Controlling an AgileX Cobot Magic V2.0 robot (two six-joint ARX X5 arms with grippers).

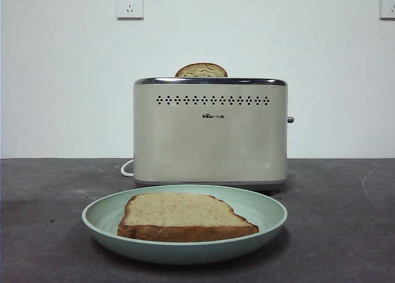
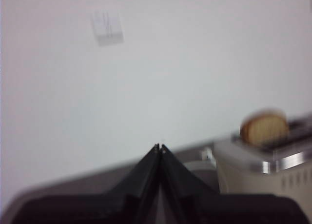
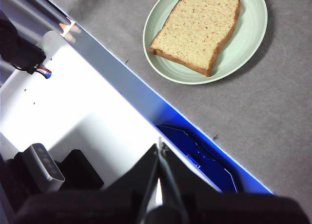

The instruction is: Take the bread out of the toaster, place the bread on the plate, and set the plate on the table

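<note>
Lying flat on the plate [image 1: 185,230], the bread [image 1: 184,217] has its dark crust toward the camera in the front view, and the plate rests on the table [image 1: 345,221] just in front of the toaster [image 1: 210,132], hiding part of the toaster's base. A second slice [image 1: 201,70] pokes from the toaster's top at about 12 o'clock, only its rounded crown showing. A white cord [image 1: 126,168] is mostly hidden behind the toaster. Neither arm enters the front view. The left gripper [image 2: 160,148] has its jaws pressed together, holding nothing; its view is blurred, so the toaster at about 4 o'clock is probably cut off by the edge. The right gripper [image 3: 159,148] is likewise closed and empty, well apart from the plate.
</note>
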